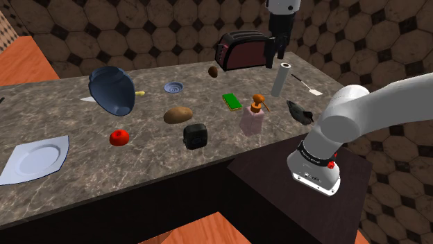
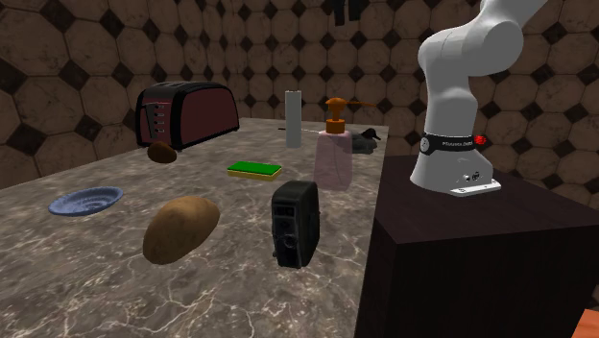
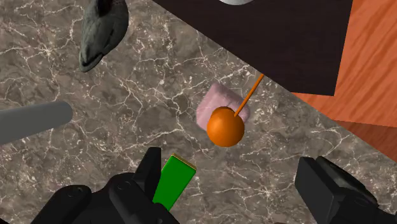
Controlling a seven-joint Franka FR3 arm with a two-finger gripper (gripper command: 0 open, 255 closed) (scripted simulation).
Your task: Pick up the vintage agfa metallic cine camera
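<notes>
Marbled counter (image 1: 139, 166): our open, empty gripper (image 1: 275, 55) hangs high; the camera (image 1: 196, 136) stands upright, down-left in the shoulder view.

Black cine camera (image 1: 196, 136), green sponge (image 1: 232, 102)

A dark red toaster (image 1: 239, 48) stands at the counter's (image 1: 90, 173) back edge. A green sponge (image 1: 232, 102) lies just beside a pink soap bottle (image 1: 252, 121); a potato (image 1: 178, 114) lies nearby.
</notes>
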